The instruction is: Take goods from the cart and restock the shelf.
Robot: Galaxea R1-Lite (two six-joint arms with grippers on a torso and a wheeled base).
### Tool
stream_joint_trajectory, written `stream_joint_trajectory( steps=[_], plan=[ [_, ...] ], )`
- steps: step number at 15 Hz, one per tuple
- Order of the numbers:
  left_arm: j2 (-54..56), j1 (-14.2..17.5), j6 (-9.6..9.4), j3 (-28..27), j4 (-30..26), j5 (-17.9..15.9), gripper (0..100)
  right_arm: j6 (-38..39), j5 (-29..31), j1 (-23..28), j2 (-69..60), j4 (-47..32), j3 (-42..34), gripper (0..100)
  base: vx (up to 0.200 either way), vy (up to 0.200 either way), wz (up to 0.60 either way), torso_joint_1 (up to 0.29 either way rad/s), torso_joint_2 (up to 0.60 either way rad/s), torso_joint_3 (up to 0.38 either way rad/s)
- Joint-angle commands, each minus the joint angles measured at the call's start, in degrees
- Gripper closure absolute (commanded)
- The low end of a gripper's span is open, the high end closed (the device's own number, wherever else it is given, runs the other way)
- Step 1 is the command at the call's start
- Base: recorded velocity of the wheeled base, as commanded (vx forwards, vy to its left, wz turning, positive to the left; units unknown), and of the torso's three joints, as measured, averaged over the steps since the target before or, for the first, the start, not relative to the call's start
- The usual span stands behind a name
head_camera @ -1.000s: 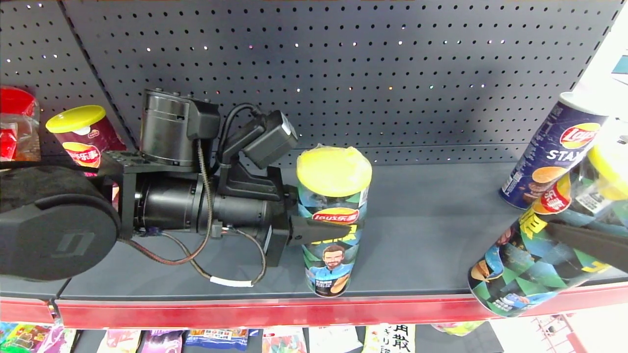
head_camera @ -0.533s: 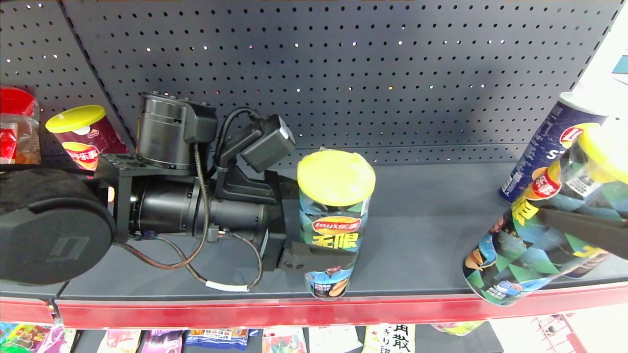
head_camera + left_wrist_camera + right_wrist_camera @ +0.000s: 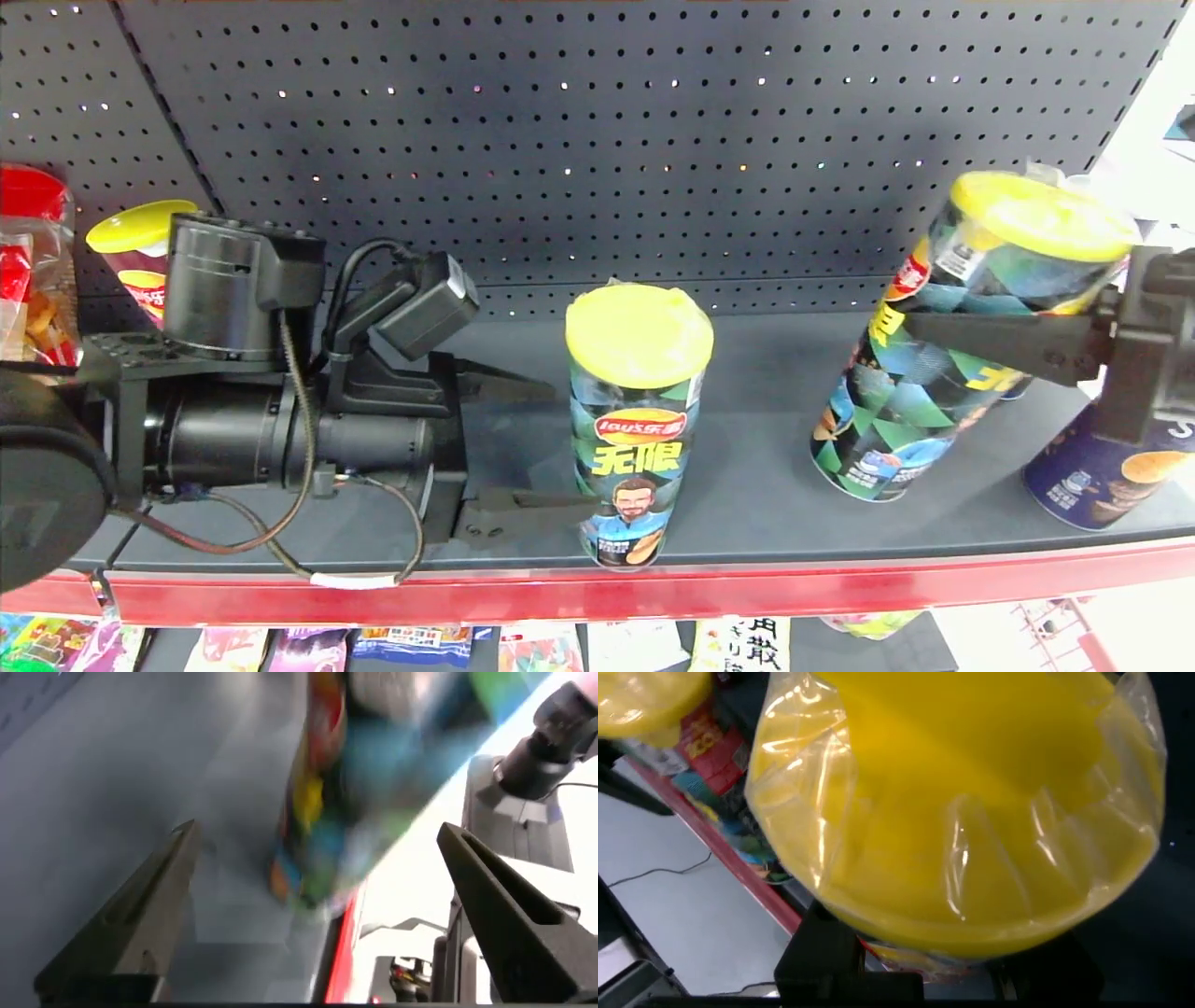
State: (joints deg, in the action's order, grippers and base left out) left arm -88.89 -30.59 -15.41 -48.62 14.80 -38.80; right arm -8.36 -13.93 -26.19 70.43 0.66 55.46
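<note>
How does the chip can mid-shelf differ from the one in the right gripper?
The middle can stands upright; the right can leans, top toward the robot's right. The middle can is free, the open left gripper beside it; the right can is clamped in the right gripper. The middle can sits at the front edge of the shelf; the right can's base is farther back. Both have yellow lids and the same blue-green patterned wrap.
</note>
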Motion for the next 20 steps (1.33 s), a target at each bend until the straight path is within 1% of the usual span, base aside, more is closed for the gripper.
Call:
stream_joint_trajectory(
  steps=[1, 2, 3, 4, 5, 6, 7, 8, 9, 13, 15, 20],
  plan=[
    [6.2, 3.3, 0.12, 5.5, 0.1, 0.0, 0, 0.0, 0.0, -1.3, 8.6, 0.6, 5.8, 100, 0.0, 0.0, 0.0, 0.0, 0.0, 0.0],
    [7.9, 4.2, 0.03, 7.2, 0.0, 0.0, 0, 0.0, 0.0, -1.9, 10.5, 0.7, 7.4, 100, 0.0, 0.0, 0.0, 0.0, 0.0, 0.0],
    [11.1, 6.1, 0.29, 10.3, 0.0, 0.1, 0, 0.0, 0.0, -2.2, 14.4, 0.7, 10.9, 100, 0.0, 0.0, 0.0, 0.0, 0.0, 0.0],
    [12.8, 6.6, 0.99, 11.6, 0.0, 0.2, 0, 0.0, 0.0, -2.2, 16.6, 0.8, 12.8, 100, 0.0, 0.0, 0.0, 0.0, 0.0, 0.0],
    [15.7, 7.1, 2.93, 13.3, 0.0, 0.4, 0, -0.1, -0.5, -2.1, 19.9, 1.7, 15.8, 100, 0.0, 0.0, 0.0, 0.0, 0.0, 0.0],
    [15.9, 7.1, 3.02, 13.4, 0.0, 0.4, 0, -0.1, -0.6, -2.0, 20.2, 1.9, 15.9, 100, 0.0, 0.0, 0.0, 0.0, 0.0, 0.0],
    [20.0, 7.0, 5.74, 15.5, -0.1, 2.3, 0, 0.0, -0.8, -2.1, 24.0, 5.7, 17.3, 100, 0.0, 0.0, 0.0, 0.0, 0.0, 0.0],
    [21.2, 7.0, 6.44, 16.7, -0.1, 2.9, 0, 0.0, -0.8, -2.3, 25.4, 6.5, 17.7, 100, 0.0, 0.0, 0.0, 0.0, 0.0, 0.0],
    [21.8, 7.1, 6.8, 17.7, -0.1, 2.9, 0, 0.0, -0.9, -2.7, 26.6, 6.5, 18.2, 100, 0.0, 0.0, 0.0, 0.0, 0.0, 0.0],
    [23.2, 7.0, 7.5, 18.1, -0.1, 3.2, 0, 0.0, -2.0, -3.9, 29.8, 6.5, 22.1, 100, 0.0, 0.0, 0.0, 0.0, 0.0, 0.0],
    [23.4, 7.0, 7.59, 18.0, -0.1, 3.8, 0, -0.1, -2.1, -4.2, 31.2, 6.5, 24.0, 100, 0.0, 0.0, 0.0, 0.0, 0.0, 0.0],
    [23.4, 7.1, 7.59, 17.9, -0.1, 3.8, 0, -0.1, -2.2, -5.2, 33.9, 6.5, 26.9, 100, 0.0, 0.0, 0.0, 0.0, 0.0, 0.0]
  ],
)
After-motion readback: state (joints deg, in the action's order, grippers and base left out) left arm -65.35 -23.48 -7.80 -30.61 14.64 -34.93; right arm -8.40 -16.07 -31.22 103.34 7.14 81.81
